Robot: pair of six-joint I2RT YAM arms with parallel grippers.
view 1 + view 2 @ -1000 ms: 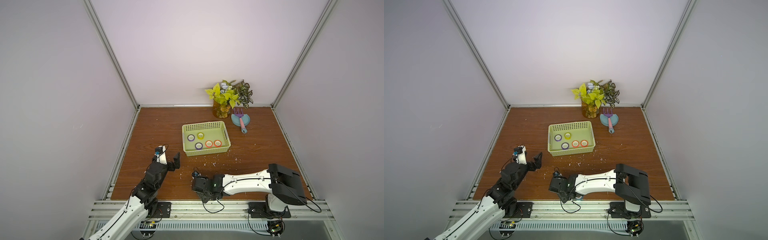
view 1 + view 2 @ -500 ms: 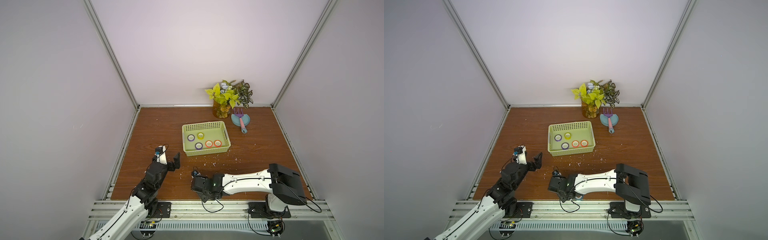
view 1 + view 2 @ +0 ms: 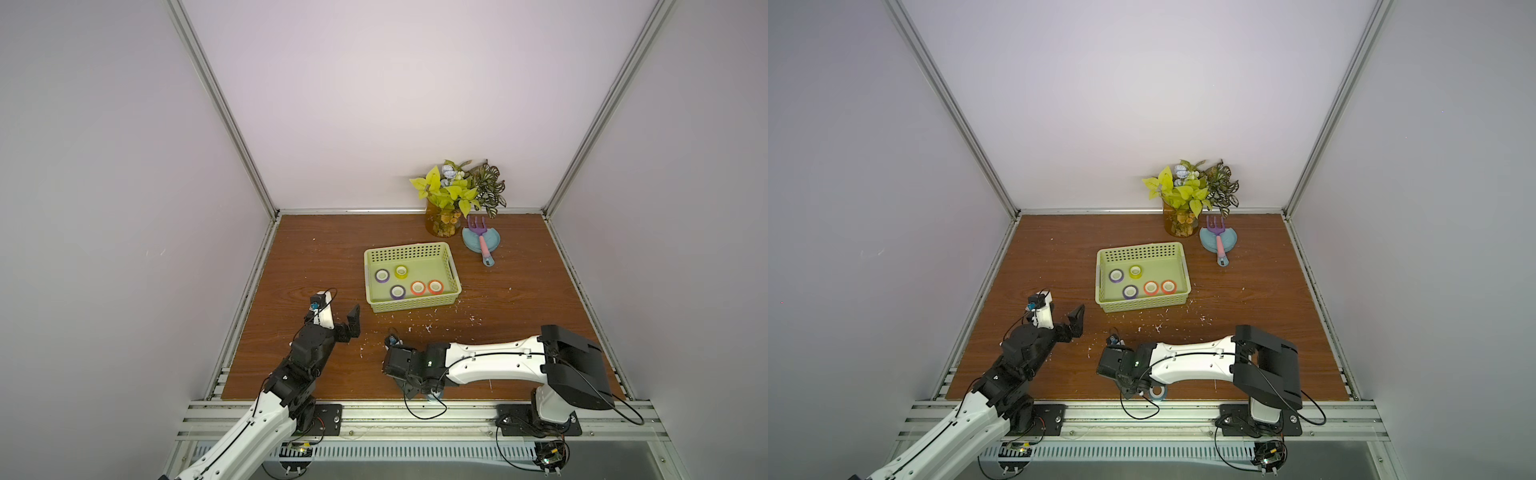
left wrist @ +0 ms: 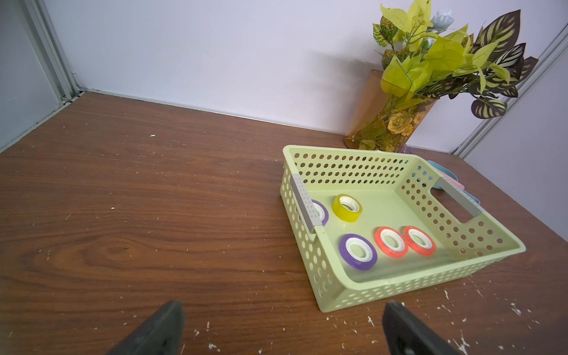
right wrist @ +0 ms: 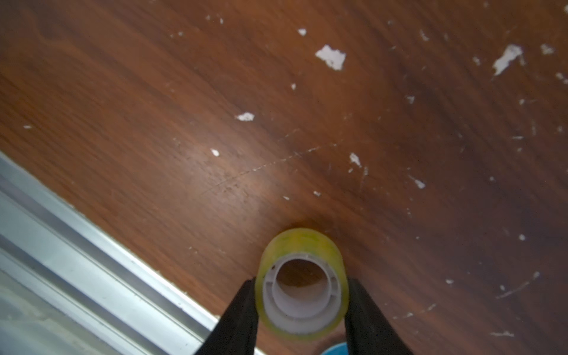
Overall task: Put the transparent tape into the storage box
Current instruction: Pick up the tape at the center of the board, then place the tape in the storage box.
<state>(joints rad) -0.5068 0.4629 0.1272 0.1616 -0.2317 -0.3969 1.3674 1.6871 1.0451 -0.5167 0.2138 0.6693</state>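
Right wrist view: transparent tape [image 5: 302, 242], 1 roll, clamped in right gripper [image 5: 302, 307] at front edge of table [image 3: 519, 291], well apart from storage box [image 3: 411, 306] (5 coloured rolls [image 3: 397, 291] already in); carry + drop judged outstanding; left gripper [image 4: 284, 310] spread wide, empty.

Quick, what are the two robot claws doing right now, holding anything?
Left gripper: jaws open, holding nothing.
Right gripper: jaws shut on the yellow-tinted tape roll.

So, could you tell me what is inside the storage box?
The storage box holds five flat tape rolls: two purple, one yellow, two orange. Near wall hides some floor.
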